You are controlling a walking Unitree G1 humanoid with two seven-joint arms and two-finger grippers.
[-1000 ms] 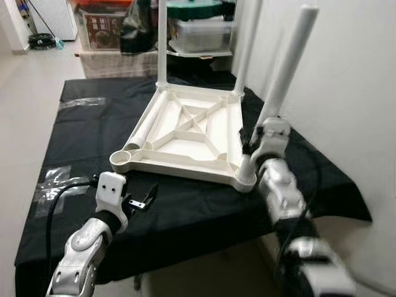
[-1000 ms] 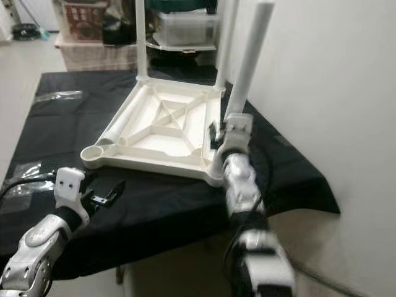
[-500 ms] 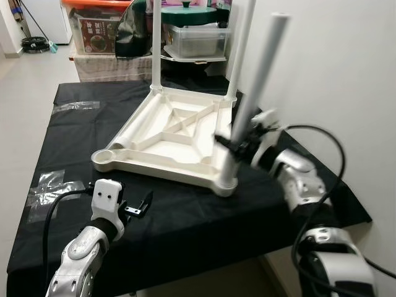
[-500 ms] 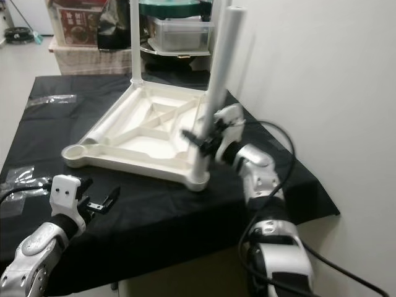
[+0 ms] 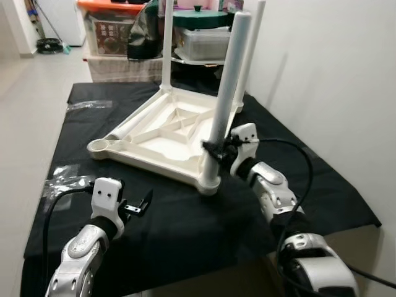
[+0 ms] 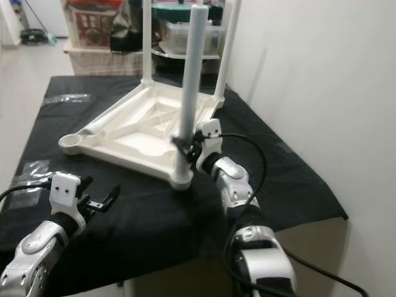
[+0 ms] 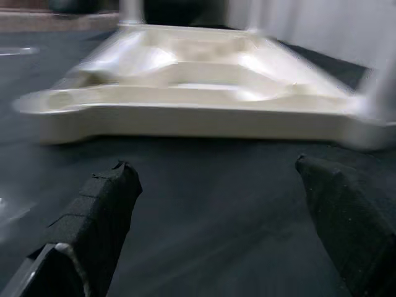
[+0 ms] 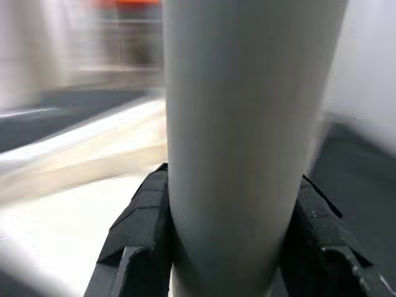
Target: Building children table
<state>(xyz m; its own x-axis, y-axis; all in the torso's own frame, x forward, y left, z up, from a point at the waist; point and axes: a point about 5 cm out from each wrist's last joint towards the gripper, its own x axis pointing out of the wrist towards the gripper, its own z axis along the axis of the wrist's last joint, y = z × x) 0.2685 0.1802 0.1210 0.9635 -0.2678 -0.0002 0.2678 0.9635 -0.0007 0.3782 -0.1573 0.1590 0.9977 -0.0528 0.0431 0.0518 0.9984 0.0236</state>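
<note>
Our right claw [image 5: 213, 150] is clamped around the lower part of a white table leg [image 5: 226, 86], its black fingers [image 8: 139, 216] pressed against either side of the tube just above the corner socket nearest us. The leg stands nearly upright in that socket, leaning a touch. Our left claw [image 5: 137, 205] hangs spread wide and holding nothing, low over the black cloth [image 5: 185, 229] and near the front edge of the upturned tabletop [image 5: 161, 145].

The tabletop lies underside up on the cloth-covered bench, ribs showing. Two more legs rise from its far corners: one at the far left [image 5: 167, 43], one at the far right [image 5: 250, 55]. The left corner socket [image 5: 98, 146] is open, with no leg in it, and what looks like a fourth leg [image 5: 130, 125] lies along the left rim beside it.

We judge the held leg is being seated, and the risks follow from that. If we push off-axis, the leg may jam crooked in its socket. The tabletop is not braced by our left claw, so a sideways load could slide it across the cloth or tip it toward the wall. Letting go before the leg is home could let it topple.
</note>
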